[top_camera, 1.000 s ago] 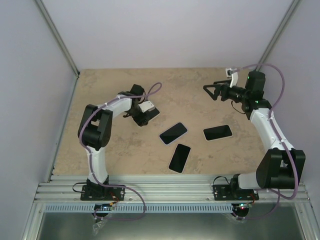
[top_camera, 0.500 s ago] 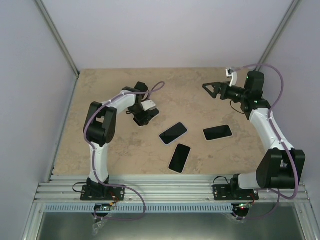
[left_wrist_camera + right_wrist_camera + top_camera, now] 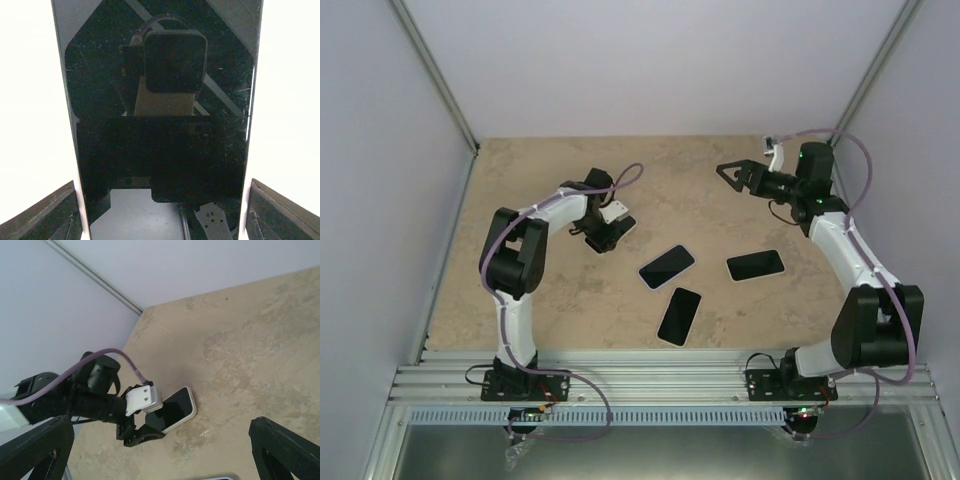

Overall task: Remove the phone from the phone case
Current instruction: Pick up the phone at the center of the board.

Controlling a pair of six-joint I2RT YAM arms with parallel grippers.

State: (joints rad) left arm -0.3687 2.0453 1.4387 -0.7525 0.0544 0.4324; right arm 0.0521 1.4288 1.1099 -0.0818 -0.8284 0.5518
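- Nearest the arm bases, on the table point(image 3: 520, 180): a dark phone point(image 3: 679, 315) lies flat and alone. Not touched in the last second.
- Just beyond it: a middle phone point(image 3: 667, 266) and a right phone point(image 3: 755, 265), both flat, screens up, apart from each other. Neither has moved.
- Left of centre, farther back: the cased phone point(image 3: 620, 228) lies screen up. Its white case point(image 3: 193, 408) shows as a pale rim in the right wrist view.
- Left gripper point(image 3: 601, 238) is down over the near-left end of this phone.
  - Left wrist view: dark glass fills the gap and the fingertips point(image 3: 45, 210) sit just outside its two long edges.
  - Whether they press the edges or merely straddle them, I cannot tell.
- Change, left arm: its elbow swung inward half a second ago and is now back out, with the gripper over the same end throughout. The phone sits about where it was and the case is still on.
- Reading: a wiggle or re-grip, with nothing separated yet.
- Farthest back, right of centre: the right gripper point(image 3: 728, 178) hangs above the table, fingers wide apart and empty.
- Change, right arm: it has drifted farther back and left, towards the cased phone.
- Reading: it is probably coming to help, one hand for the case and one for the phone.
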